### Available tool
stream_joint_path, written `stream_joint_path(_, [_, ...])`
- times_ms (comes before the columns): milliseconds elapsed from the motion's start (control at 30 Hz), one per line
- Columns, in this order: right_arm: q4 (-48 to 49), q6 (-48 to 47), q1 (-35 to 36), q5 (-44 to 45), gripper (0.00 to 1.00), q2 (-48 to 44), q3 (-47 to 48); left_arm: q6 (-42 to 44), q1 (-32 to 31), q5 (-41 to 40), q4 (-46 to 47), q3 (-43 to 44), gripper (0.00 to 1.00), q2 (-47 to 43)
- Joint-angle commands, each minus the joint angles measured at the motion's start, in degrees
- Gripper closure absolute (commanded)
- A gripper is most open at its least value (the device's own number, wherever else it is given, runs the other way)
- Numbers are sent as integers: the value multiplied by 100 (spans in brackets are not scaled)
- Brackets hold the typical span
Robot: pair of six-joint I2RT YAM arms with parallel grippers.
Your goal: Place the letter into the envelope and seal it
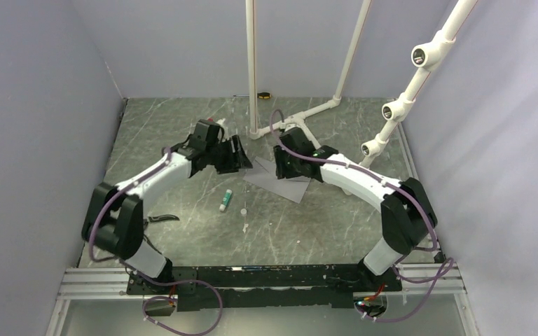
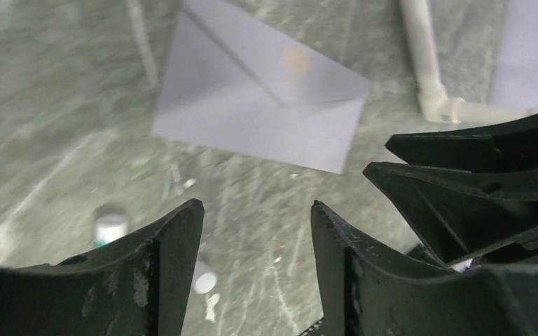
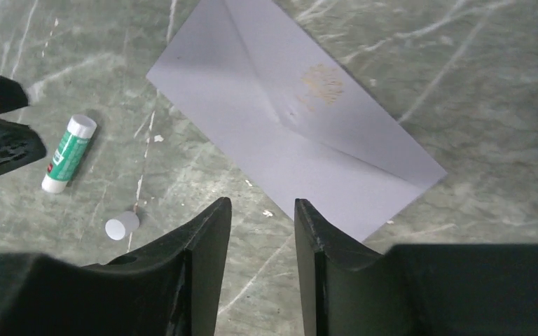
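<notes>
The grey envelope (image 1: 285, 185) lies flat on the marble table between the two grippers. Its pointed flap is folded down, with a tan smudge near the tip (image 3: 320, 85). The letter is not in view. My left gripper (image 1: 239, 155) hovers just left of the envelope (image 2: 252, 105), its jaws open and empty (image 2: 256, 206). My right gripper (image 1: 281, 165) hangs over the envelope's right part; its jaws stand open with nothing between them (image 3: 261, 203), and the envelope (image 3: 287, 147) lies just beyond the fingertips.
A green-and-white glue stick (image 1: 225, 200) (image 3: 69, 152) and its loose white cap (image 1: 244, 210) (image 3: 122, 225) lie near the envelope's front left. White pipe stands (image 1: 252, 70) rise at the back. Grey walls close in both sides.
</notes>
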Motion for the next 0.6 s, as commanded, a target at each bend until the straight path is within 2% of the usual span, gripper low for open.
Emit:
stream_joint_path(0, [-80, 47, 513, 419, 54, 353, 440, 214, -16, -1596, -270, -624, 33, -960])
stream_joint_path(167, [-124, -84, 1063, 527, 40, 668, 715, 149, -16, -2404, -442, -1227, 9, -1908])
stream_joint_path(200, [-140, -133, 1164, 531, 38, 747, 782, 121, -16, -2580, -492, -1320, 8, -2081])
stream_joint_path(367, [-409, -191, 1584, 396, 35, 1227, 1215, -103, -16, -3337, -723, -1769, 7, -2855])
stream_joint_path(500, [-172, -570, 1806, -139, 38, 1313, 1191, -421, -16, -3825, -840, -2100, 7, -3487])
stream_joint_path(567, [-132, -615, 1864, -259, 40, 1364, 1210, -593, -16, -3946, -950, -2194, 11, -3655])
